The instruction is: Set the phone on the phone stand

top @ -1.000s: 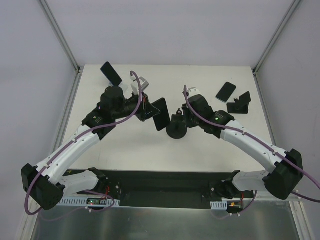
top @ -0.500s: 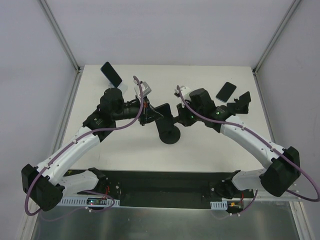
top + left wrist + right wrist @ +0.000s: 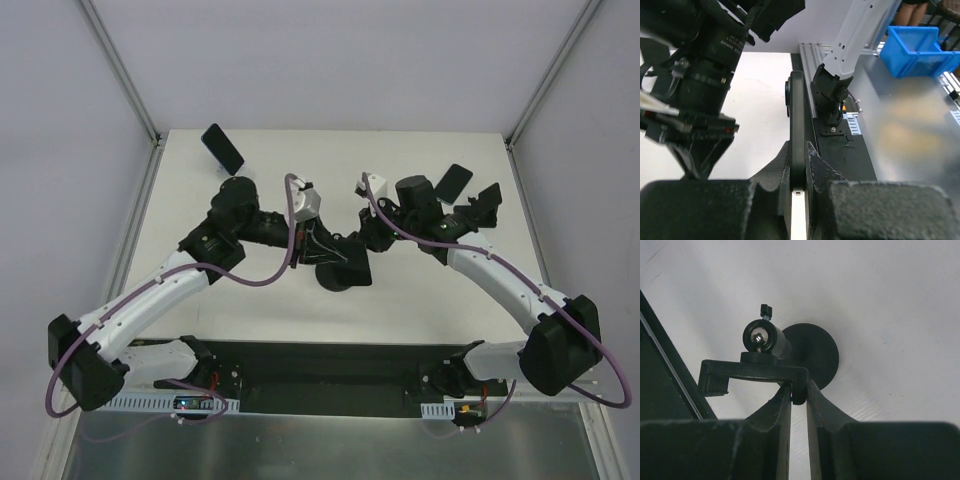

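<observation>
Starting at the left of the table (image 3: 430, 295), I see a spare phone (image 3: 222, 147) at the far corner, well apart from the work. My left gripper (image 3: 798, 172) is clamped on the phone (image 3: 797, 115). In the left wrist view it stands edge-on between the two fingers (image 3: 782, 172), pinched across its flat faces, clear of the table. From overhead, the phone hangs over the middle of the table, right above the phone stand (image 3: 812, 352). I cannot tell from there whether the two touch.

Moving right, the stand's round base sits flat on the table, with the ball joint and the cradle arm (image 3: 752, 371) up top. My right gripper (image 3: 799, 390) is closed tight on the end of that cradle arm, steadying it. The right wrist view shows no phone in the cradle.

Further right lie another phone (image 3: 453, 182) and a second stand (image 3: 480, 207), neither one held.

So I judge this roughly halfway: phone picked up and brought over, stand braced. Seating the phone in the cradle and letting go with both grippers remain.
</observation>
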